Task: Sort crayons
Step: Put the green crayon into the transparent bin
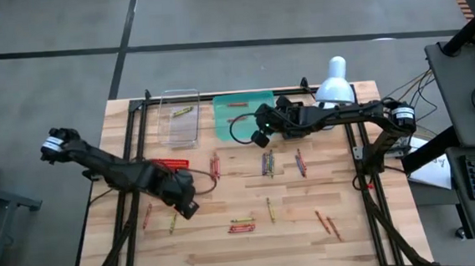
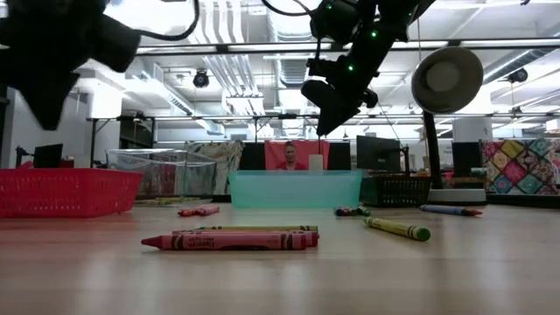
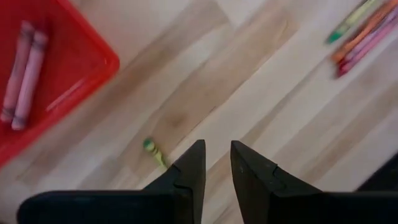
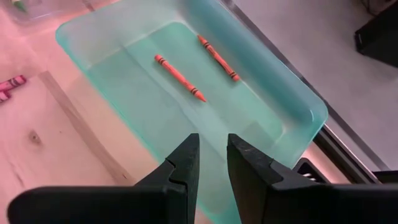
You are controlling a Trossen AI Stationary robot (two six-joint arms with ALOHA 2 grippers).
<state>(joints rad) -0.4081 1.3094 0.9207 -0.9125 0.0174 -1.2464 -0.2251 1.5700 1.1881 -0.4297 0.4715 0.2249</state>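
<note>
While you look down from the high view, your left claw (image 1: 185,206) hangs over the near-left part of the table (image 1: 354,242), just beside the red mesh basket (image 1: 170,164). Your right claw (image 1: 262,135) sits at the near edge of the teal tray (image 1: 244,113), which lies at the far side next to a clear tray (image 1: 181,118) holding one yellow-green crayon (image 1: 182,111). Loose crayons (image 1: 267,163) are scattered across the middle and near side of the table, in small clusters and singles. A white lamp (image 1: 334,80) stands at the far right corner.

From the low view, you see red and yellow-green crayons lying side by side in the foreground, with more farther back. The right claw (image 2: 328,109) hangs well above the teal tray (image 2: 296,188), clear of the table. A person shows in the room beyond.

Through the left wrist view, your left claw (image 3: 216,163) stands narrow, a slim gap between its fingers, with nothing in it. A green-tipped crayon (image 3: 153,151) lies on the wood just beside one finger. Two pinkish-red crayons rest in the red basket (image 3: 74,68).

Through the right wrist view, your right claw (image 4: 212,155) is also narrow and empty, poised over the teal tray (image 4: 280,112), where two orange crayons (image 4: 180,77) lie apart on the floor of it.
</note>
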